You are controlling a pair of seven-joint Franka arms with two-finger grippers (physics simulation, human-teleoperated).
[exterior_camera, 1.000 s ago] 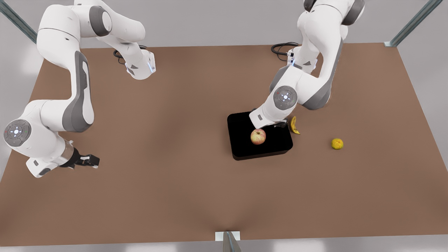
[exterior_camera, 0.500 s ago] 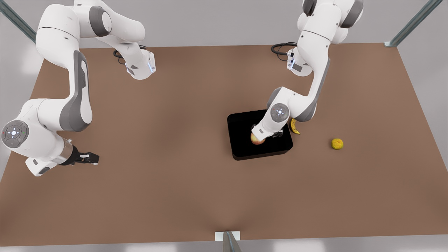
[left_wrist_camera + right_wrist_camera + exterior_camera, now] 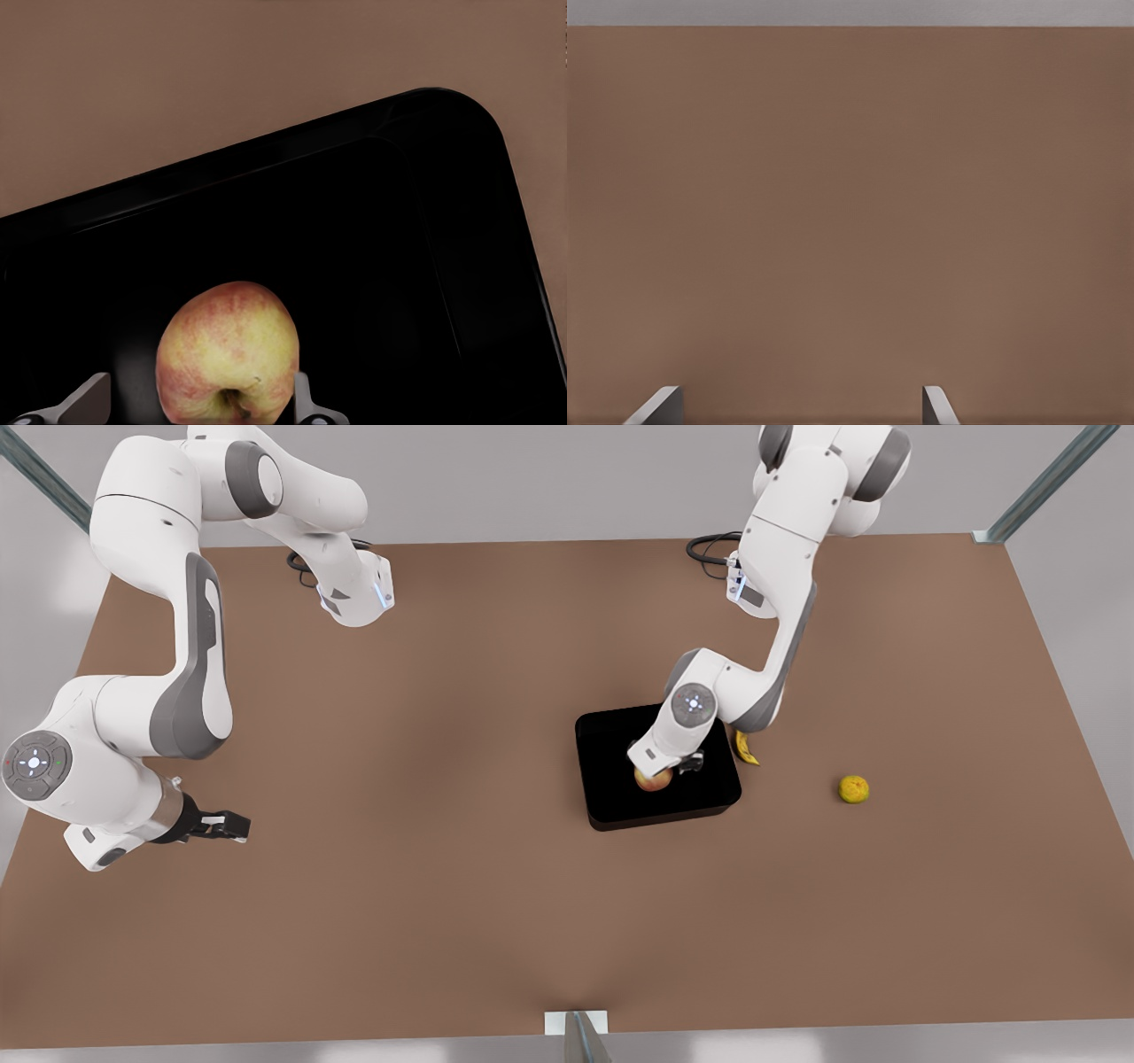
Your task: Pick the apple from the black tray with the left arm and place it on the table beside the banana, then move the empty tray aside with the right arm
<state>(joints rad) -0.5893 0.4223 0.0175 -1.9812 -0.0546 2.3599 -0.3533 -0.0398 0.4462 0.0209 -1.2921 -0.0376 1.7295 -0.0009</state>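
At the front view's left the right gripper (image 3: 232,828) waits high over the table (image 3: 443,886), well apart from the fruit; its fingers (image 3: 656,405) stand apart on nothing. Moving right, the tray (image 3: 611,797) lies on the table with the apple (image 3: 654,780) inside it, and the left gripper (image 3: 660,769) is down over that apple; in the left wrist view its fingers (image 3: 84,398) flank the apple (image 3: 229,350), parted and not yet pressing. We would centre the apple between them before squeezing (round fruit rolls), close gently at its widest part, then lift straight up clear of the rim; the banana (image 3: 744,746) lies just beside the tray, so we carry over that edge.
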